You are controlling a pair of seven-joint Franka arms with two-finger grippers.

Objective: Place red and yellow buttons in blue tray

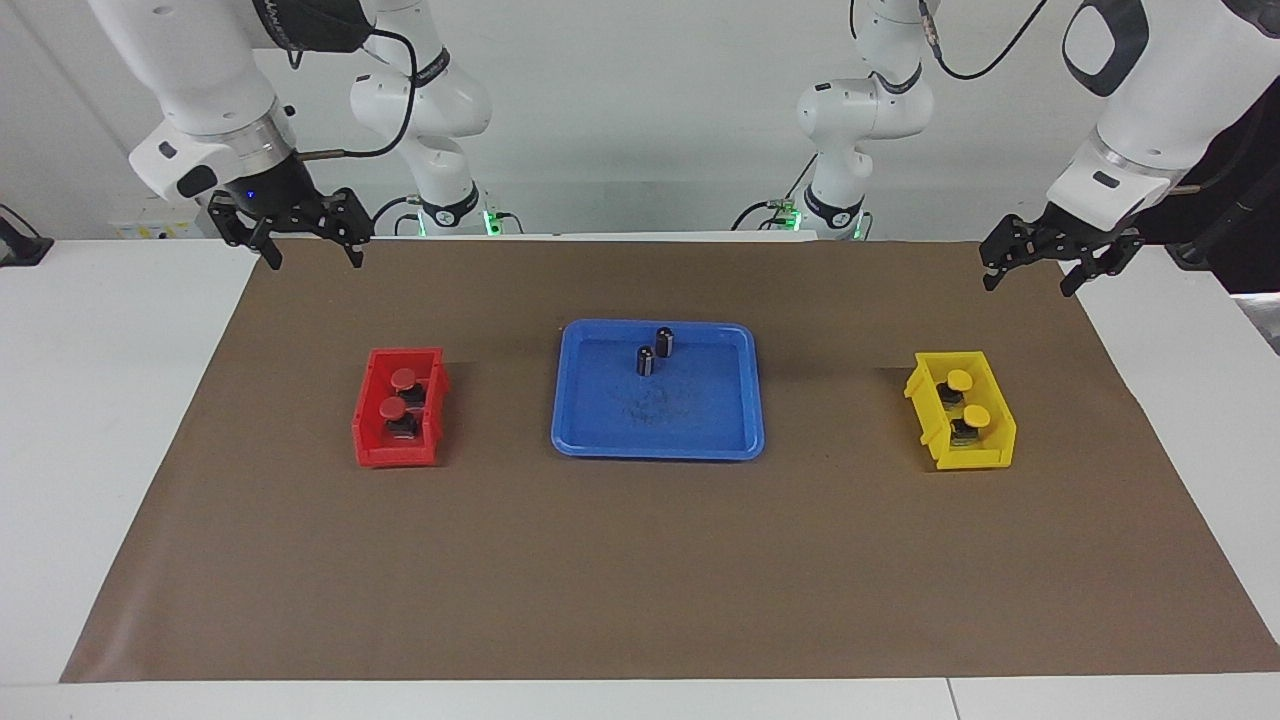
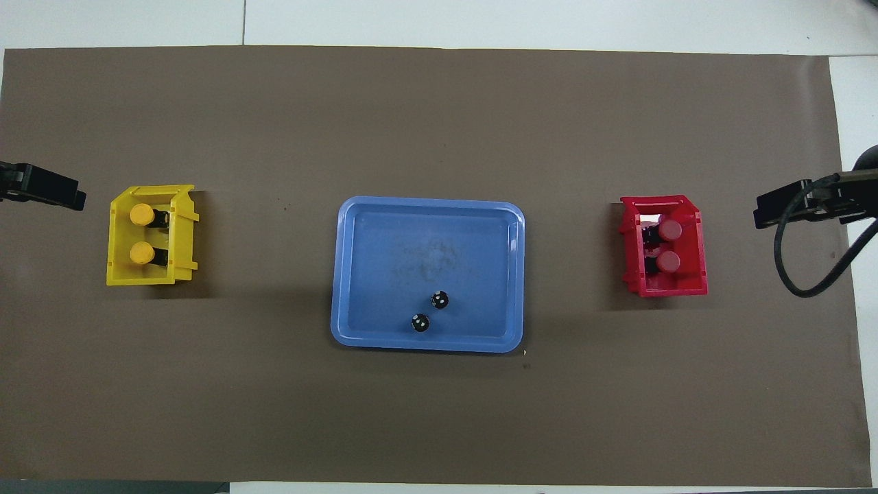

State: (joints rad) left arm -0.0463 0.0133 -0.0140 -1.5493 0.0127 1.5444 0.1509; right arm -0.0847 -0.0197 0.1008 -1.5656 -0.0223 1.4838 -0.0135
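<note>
- The table [image 1: 120, 420] carries a brown paper mat [image 1: 640, 560]; at its middle lies the wide shallow blue plastic tray [image 1: 700, 420], holding only two small dark cylinders [image 1: 655, 350] at its end nearer the robots. No button is in it yet, so the first pick is the step in hand.
- The small deep red plastic bin [image 1: 375, 445] toward the right arm's end holds two red-capped push buttons [image 1: 397, 392]; the small deep yellow plastic bin [image 1: 985, 450] toward the left arm's end holds two yellow-capped push buttons [image 1: 968, 398].
- The right claw [image 1: 298, 240] hangs spread and empty over the mat's right end; the left claw [image 1: 1030, 265] does likewise at its own end.
- Best, I judge: each claw drops straight down inside its bin's walls, pinches one button below the cap, lifts clear of the rim, and sets it on bare tray floor away from the cylinders.
</note>
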